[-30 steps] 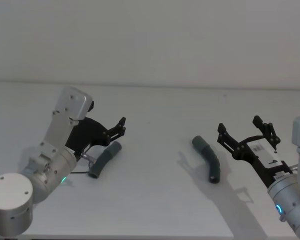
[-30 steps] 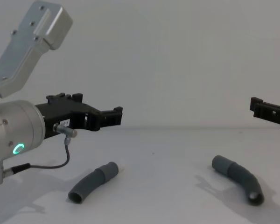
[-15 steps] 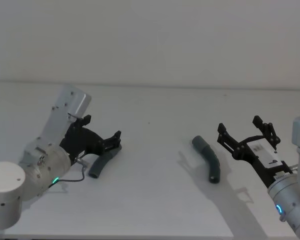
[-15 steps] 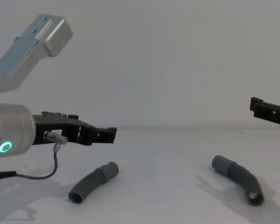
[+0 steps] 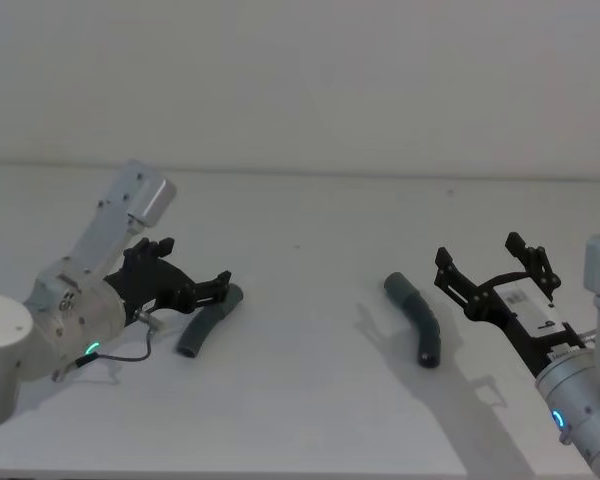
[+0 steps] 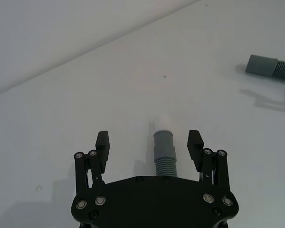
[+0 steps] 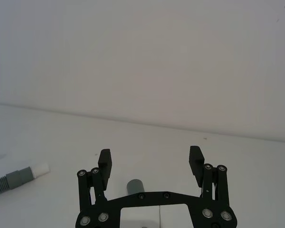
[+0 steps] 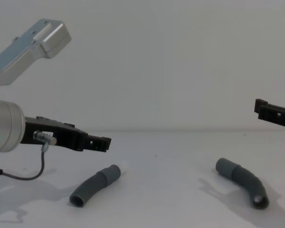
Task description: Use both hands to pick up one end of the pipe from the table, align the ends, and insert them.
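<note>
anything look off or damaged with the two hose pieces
Nothing stands out. The white-tipped piece lies on the table under the open left gripper; the cuffed piece lies apart, near the open right gripper.

Two hose pieces, two grippers, one table.

Light: dim, even and soft; no glare on the table.
Shadows: faint, soft-edged, doubled. One lies just beside the cuffed pipe piece, on its side toward my left gripper. A paler one lies nearer me than that piece, below my right gripper.
Wall behind that piece: dimmer than the table.
Glows: green lamp on my left arm, blue lamp on my right.
</note>
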Tool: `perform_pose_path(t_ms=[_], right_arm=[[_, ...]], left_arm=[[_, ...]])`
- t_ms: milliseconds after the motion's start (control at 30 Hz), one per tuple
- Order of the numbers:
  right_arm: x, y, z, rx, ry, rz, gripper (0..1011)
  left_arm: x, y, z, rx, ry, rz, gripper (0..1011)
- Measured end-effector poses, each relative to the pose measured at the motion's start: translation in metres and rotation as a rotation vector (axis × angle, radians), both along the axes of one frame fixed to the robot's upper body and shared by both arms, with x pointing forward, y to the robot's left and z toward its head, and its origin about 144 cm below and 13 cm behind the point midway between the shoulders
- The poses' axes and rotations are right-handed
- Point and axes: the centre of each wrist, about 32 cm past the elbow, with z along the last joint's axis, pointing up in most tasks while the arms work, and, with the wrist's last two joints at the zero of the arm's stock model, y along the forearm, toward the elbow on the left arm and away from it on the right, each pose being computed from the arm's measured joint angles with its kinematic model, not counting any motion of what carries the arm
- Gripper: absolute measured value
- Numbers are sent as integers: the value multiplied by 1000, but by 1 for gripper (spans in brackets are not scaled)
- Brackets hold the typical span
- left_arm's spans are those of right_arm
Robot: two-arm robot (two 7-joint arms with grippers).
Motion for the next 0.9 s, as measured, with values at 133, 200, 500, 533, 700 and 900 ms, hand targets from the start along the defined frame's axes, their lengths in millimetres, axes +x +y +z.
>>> perform_pose_path(t_ms=[133,200,500,533,700,900], right_arm=[[0,0,0,0,0,0,1001],[0,0,0,0,0,0,1001],[0,0,0,0,0,0,1001],[0,0,0,0,0,0,1001],[0,0,0,0,0,0,1001],[0,0,0,0,0,0,1001]], left_arm=[[4,3,2,4,25,-10,1001],[6,4,3,6,41,-15,1001],[16,7,1,10,108,-31,1001],[17,7,1,10,111,-31,1001],[21,6,-2,10,134,-32,1001],[26,5,-5,10,157,-37,1001]])
